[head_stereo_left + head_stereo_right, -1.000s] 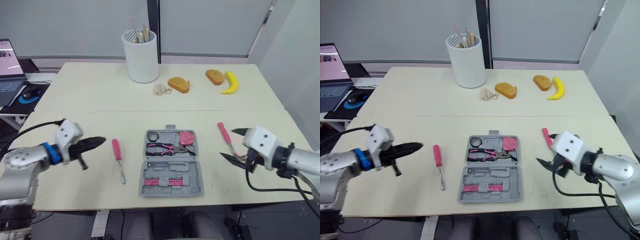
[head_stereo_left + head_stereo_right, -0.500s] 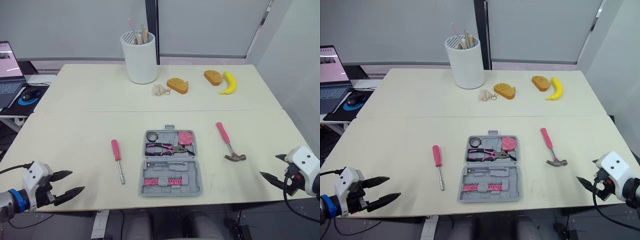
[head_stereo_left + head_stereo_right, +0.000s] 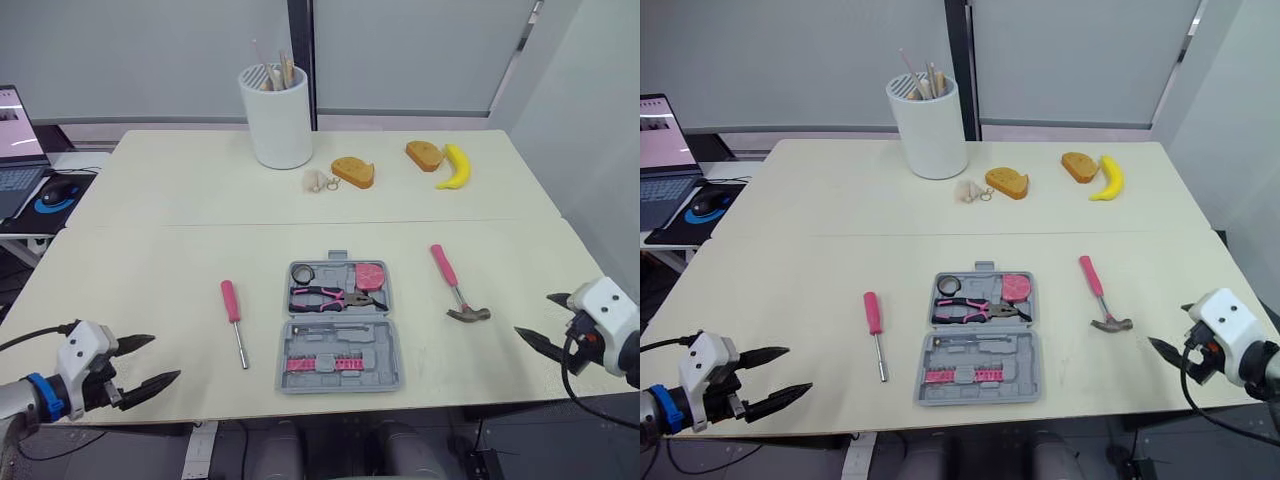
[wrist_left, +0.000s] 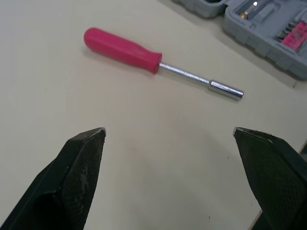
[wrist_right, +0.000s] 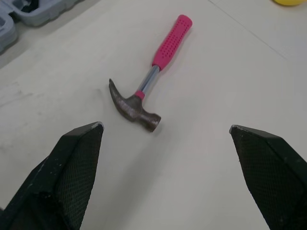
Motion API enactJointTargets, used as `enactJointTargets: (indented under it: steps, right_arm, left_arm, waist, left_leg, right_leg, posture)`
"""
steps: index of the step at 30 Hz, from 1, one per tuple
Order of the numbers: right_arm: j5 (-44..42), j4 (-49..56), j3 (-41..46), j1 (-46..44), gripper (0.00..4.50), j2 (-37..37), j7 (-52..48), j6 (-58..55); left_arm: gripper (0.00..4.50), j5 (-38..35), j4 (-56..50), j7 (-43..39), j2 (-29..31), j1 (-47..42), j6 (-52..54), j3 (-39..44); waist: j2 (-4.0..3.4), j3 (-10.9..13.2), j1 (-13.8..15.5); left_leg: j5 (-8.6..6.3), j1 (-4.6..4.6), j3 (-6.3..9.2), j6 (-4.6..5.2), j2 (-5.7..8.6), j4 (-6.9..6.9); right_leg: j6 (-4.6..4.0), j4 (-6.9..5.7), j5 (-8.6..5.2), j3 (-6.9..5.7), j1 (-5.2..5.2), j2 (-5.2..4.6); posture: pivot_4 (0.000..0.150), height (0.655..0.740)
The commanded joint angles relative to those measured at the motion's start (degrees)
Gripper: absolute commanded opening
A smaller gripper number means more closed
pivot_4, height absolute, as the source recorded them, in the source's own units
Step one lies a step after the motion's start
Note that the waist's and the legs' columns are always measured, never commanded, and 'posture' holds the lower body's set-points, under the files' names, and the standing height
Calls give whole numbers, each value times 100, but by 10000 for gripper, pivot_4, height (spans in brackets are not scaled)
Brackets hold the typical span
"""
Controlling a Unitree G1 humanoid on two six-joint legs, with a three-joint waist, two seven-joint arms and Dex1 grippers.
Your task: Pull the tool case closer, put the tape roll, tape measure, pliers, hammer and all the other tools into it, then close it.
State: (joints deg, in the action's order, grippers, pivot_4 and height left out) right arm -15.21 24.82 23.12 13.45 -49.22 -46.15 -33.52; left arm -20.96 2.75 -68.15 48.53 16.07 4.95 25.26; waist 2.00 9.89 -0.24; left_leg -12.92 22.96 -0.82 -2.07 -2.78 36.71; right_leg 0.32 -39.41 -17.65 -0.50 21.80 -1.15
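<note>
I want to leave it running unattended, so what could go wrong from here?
The hammer lies loose right of the open tool case; gripped by its pink handle, the steel head could tip it out of the right gripper. The screwdriver lies flat on the table, so the open left gripper may roll it or scrape the table. If either sits badly, the case may not shut.

A pale cream bench [image 3: 150,200] stands before grey wall panels [image 3: 120,50] split by a dark upright post [image 3: 299,25]; at its left, a lower desk [image 3: 82,157] carries a laptop [image 3: 15,125] and mouse [image 3: 50,188].
</note>
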Motion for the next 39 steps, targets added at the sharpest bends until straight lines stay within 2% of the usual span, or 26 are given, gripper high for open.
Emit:
enactJointTargets:
  steps: [1, 3, 11, 22, 28, 31, 35, 39]
  right_arm:
    - [20, 98, -353, -495, 45000, 212, 451, -304]
    - [16, 68, -543, -803, 45000, 411, 717, -537]
    - [115, -285, -1188, -1821, 45000, 1254, 1699, -1362]
    - [734, -2096, -2059, -2957, 45000, 2002, 2508, -1314]
    - [808, -2688, -2089, -3217, 45000, 2149, 2630, -1323]
    - [774, -2708, -2086, -3227, 38843, 2137, 2603, -1351]
    - [773, -2664, -2093, -3182, 25115, 2147, 2632, -1381]
    - [813, -2677, -2176, -3131, 15510, 2215, 2708, -1461]
  left_arm:
    - [44347, -290, -689, -83, 11, -416, 122, -340]
    - [44347, -382, -953, -157, 12, -646, 164, -564]
    - [44347, -705, -1629, -505, 31, -1434, 393, -1371]
    - [44347, -792, -1626, -1060, -205, -1893, -16, -1936]
    - [44347, -721, -1590, -1062, -258, -1897, -139, -1991]
    - [45000, -689, -1547, -1028, -263, -1926, -192, -2012]
    - [45000, -657, -1472, -1005, -271, -1996, -243, -2061]
    - [45000, -614, -1416, -981, -300, -2075, -290, -2127]
  waist:
    - [0, 0, 0]
    - [0, 0, 2]
    - [-2, 1, -27]
    - [-4, 2, -30]
    - [-4, 2, -34]
    - [-5, 2, -34]
    - [-5, 2, -35]
    - [-5, 2, -34]
  left_leg:
    - [0, 1, 0, 0, 1, 0]
    - [0, 3, 0, 0, 2, 1]
    - [0, 1, 1, 0, 1, -4]
    - [0, 4, -5, 0, 6, -3]
    - [0, 11, -5, 0, 5, -4]
    - [0, 11, -5, 0, 5, -4]
    - [0, 10, -7, 0, 4, -4]
    - [0, 11, -6, 0, 4, -4]
  right_leg:
    - [0, 1, 0, 0, 0, 0]
    - [-23, 0, 14, 1, -1, 0]
    - [-26, -4, 16, 3, 3, 10]
    - [-27, -7, 17, 9, 9, 32]
    - [-27, -9, 17, 12, 18, 35]
    - [-27, -9, 17, 11, 19, 34]
    - [-27, -10, 17, 12, 20, 35]
    - [-27, -10, 17, 12, 20, 36]
  posture:
    - [1500, 7400]
    - [1500, 7400]
    - [1500, 7400]
    - [1500, 7400]
    - [1500, 7400]
    - [1500, 7400]
    - [1500, 7400]
    - [1500, 7400]
